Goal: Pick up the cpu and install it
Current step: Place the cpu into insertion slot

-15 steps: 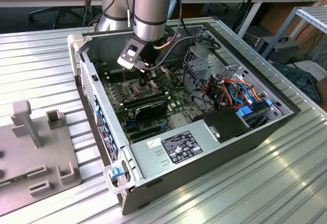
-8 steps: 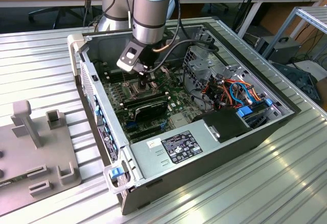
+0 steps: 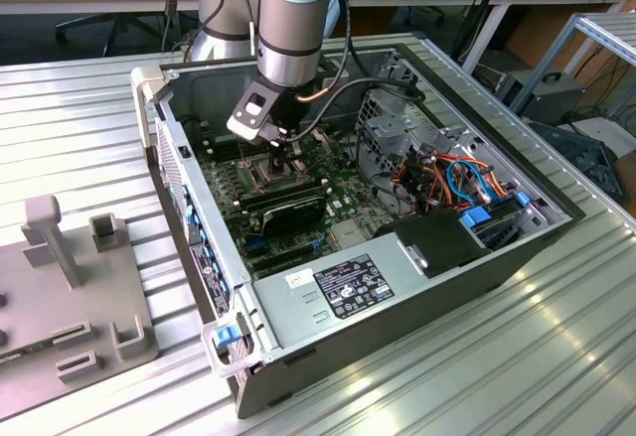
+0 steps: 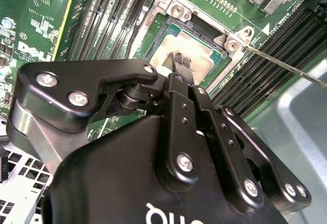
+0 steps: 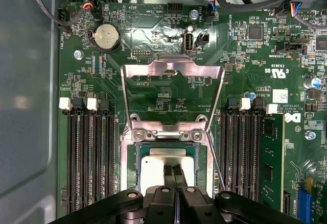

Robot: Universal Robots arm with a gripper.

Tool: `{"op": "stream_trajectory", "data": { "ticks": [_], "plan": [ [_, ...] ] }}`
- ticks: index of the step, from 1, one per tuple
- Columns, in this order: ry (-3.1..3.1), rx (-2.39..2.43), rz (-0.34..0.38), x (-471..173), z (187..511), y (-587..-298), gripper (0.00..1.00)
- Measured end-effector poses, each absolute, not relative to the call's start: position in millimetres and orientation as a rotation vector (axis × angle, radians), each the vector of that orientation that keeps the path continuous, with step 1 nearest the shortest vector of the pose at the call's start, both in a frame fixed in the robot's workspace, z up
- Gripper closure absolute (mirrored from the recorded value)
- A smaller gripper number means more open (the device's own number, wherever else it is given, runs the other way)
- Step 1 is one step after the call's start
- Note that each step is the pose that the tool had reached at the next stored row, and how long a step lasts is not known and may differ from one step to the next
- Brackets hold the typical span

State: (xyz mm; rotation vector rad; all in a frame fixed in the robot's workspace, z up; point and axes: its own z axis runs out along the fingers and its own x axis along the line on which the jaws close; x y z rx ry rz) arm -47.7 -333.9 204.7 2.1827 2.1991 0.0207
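The cpu [image 5: 153, 169] lies flat in the motherboard socket [image 5: 134, 157], its silver lid showing in both wrist views [image 4: 204, 55]. The socket's metal load plate [image 5: 173, 73] stands flipped open behind it. My gripper [image 5: 172, 173] is straight above the cpu with its two thin black fingers pressed together, and the tips [image 4: 182, 61] rest on or just over the lid's middle. Nothing shows between the fingers. In the exterior view the gripper [image 3: 281, 154] reaches down into the open computer case [image 3: 397, 287] over the socket area.
Memory slots [image 5: 89, 152] flank the socket on both sides, with one green memory stick [image 5: 271, 152] seated. The thin socket lever [image 4: 286, 66] sticks out beside the socket. Cables [image 3: 452, 183] and a drive cage crowd the case's far end. A grey fixture [image 3: 70, 287] sits at the exterior view's left.
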Motion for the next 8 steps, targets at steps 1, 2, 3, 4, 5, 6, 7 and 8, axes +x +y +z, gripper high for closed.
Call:
{"op": "stream_trajectory", "data": {
  "ticks": [1, 2, 3, 4, 5, 6, 7, 8],
  "plan": [
    [2.199, 2.183, 0.021, -47.6, 204.3, -333.9, 0.89],
    [2.199, 2.183, 0.02, -47.7, 203.8, -333.9, 0.89],
    [2.199, 2.183, 0.02, -47.7, 203.1, -334.0, 0.89],
    [2.199, 2.182, 0.02, -47.7, 202.6, -334.0, 0.89],
    [2.199, 2.183, 0.02, -47.7, 202.4, -334.0, 0.89],
    [2.199, 2.183, 0.02, -47.7, 202.3, -334.0, 0.89],
    [2.199, 2.183, 0.02, -47.7, 202.2, -334.0, 0.89],
    [2.199, 2.183, 0.02, -47.7, 202.3, -334.0, 0.89]
  ]
}}
